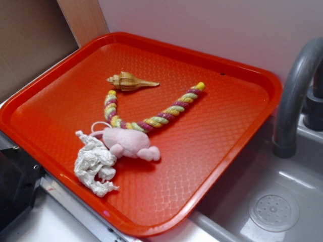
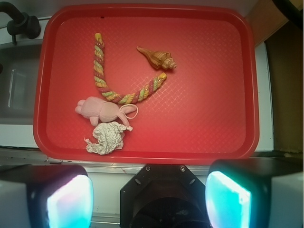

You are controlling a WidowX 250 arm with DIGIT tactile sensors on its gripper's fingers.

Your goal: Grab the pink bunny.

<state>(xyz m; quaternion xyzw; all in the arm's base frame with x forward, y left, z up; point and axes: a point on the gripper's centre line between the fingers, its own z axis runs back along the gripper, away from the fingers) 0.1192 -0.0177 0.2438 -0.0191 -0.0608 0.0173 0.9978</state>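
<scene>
The pink bunny [image 1: 132, 143] [image 2: 100, 109] lies on the red tray [image 1: 212, 136] [image 2: 209, 95], near its front left part, with a thin white loop at one end. In the wrist view my gripper [image 2: 149, 199] hangs high above, off the tray's near edge, well away from the bunny. Its two fingers [image 2: 71, 202] stand wide apart with nothing between them. The gripper does not show in the exterior view.
A crumpled white rag [image 1: 95, 164] [image 2: 107, 137] touches the bunny. A yellow, green and maroon rope [image 1: 151, 118] [image 2: 118, 88] curves beside it, and a tan seashell [image 1: 130, 81] [image 2: 157, 58] lies further in. A grey sink [image 1: 275, 201] with a tap [image 1: 295, 91] adjoins the tray.
</scene>
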